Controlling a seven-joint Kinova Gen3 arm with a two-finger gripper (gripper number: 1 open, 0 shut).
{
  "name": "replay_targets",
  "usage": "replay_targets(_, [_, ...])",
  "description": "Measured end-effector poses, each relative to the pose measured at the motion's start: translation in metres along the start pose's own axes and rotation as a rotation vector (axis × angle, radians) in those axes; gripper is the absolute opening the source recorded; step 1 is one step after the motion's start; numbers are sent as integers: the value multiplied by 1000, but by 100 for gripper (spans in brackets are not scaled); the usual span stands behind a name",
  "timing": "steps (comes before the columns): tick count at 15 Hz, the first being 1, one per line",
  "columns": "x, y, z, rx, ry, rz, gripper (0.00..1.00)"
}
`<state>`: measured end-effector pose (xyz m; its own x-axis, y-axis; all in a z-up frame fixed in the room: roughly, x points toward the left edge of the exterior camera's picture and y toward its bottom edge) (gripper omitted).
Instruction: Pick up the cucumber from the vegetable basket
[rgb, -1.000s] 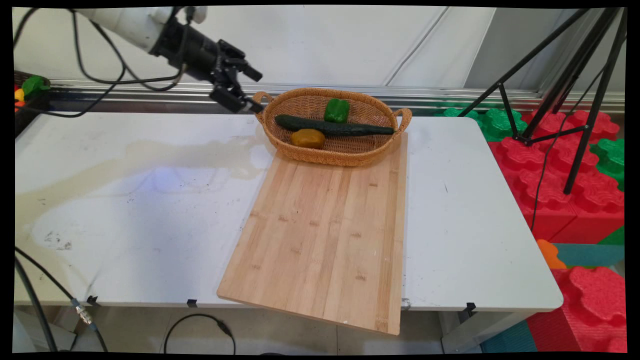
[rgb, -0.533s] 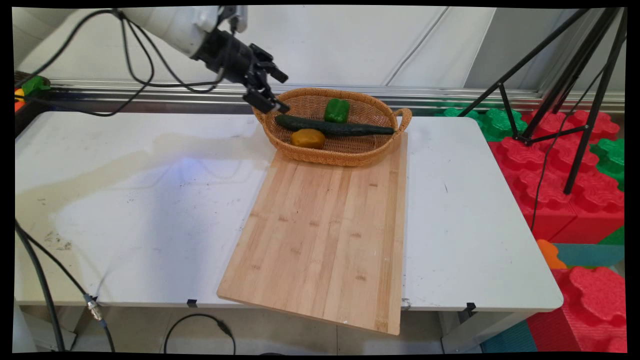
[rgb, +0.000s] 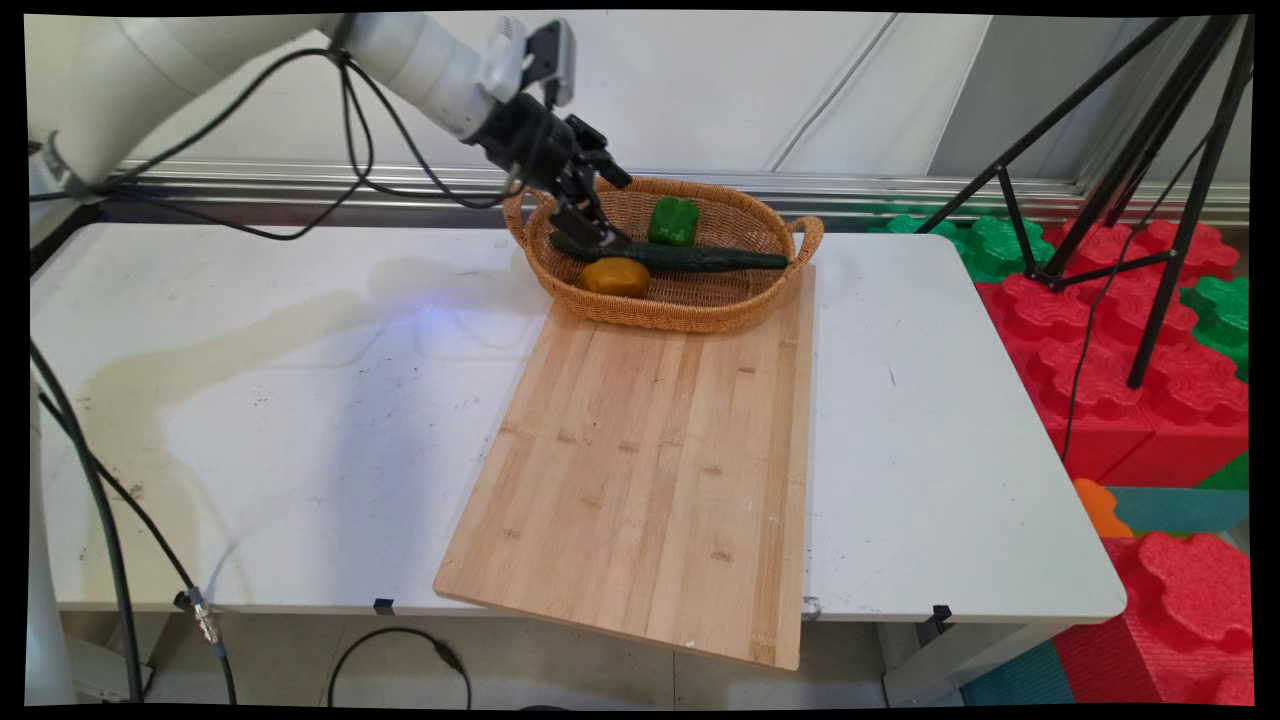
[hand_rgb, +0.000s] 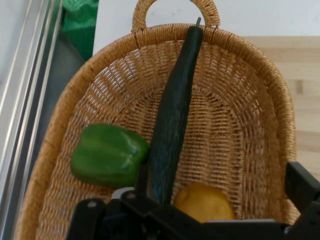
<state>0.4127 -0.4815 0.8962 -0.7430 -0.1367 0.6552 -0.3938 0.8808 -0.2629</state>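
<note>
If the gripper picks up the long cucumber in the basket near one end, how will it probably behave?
The cucumber looks stiff, so it should probably lift as one piece. It is long and spans the basket, so held near one end it may tilt downward. Its round body could roll or nudge the green pepper that appears to touch it.

Cucumber (rgb: 680, 257), green pepper (rgb: 673, 221) and potato (rgb: 616, 277) crowd the basket (rgb: 690, 310).
</note>
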Motion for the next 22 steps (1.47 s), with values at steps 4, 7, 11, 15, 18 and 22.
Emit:
replay_targets(4, [4, -5, 33, -12, -14, 38, 100])
replay_targets(7, [7, -9, 54, -17, -19, 56, 100])
replay_targets(11, [11, -14, 83, -27, -28, 75, 100])
replay_targets(15, [12, -19, 103, -28, -35, 85, 100])
replay_targets(18, [14, -23, 116, -29, -37, 95, 100])
replay_targets(22, [15, -27, 131, -41, -46, 108, 100])
